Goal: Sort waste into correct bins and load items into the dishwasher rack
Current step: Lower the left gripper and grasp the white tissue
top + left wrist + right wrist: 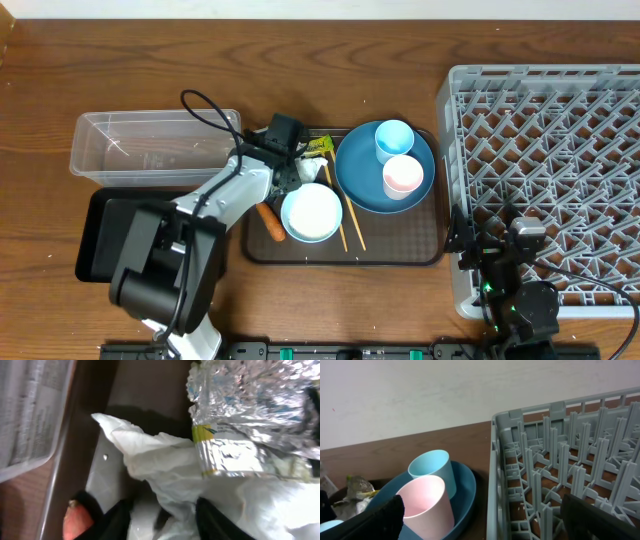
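Note:
My left gripper (292, 168) (165, 522) is down at the back left of the brown serving tray, its fingers closed in on the crumpled white tissue (160, 467) (306, 170). The yellow-green and silver snack wrapper (240, 420) (318, 147) lies just beyond the tissue. The orange carrot (270, 221) (77, 521) lies left of the white bowl (312, 212). Two chopsticks (352, 222) lie beside the bowl. The blue plate (360, 180) holds the light blue cup (394, 138) (434, 467) and the pinkish cup (403, 175) (427, 505). My right gripper (508, 240) (485, 520) is open and empty at the near left corner of the grey rack (560, 150) (545, 450).
The clear tub (150, 145) (30, 415) stands left of the brown serving tray (420, 245), with the black tray (100, 235) in front of it. A loose rice grain (105, 457) lies on the serving tray near the tissue.

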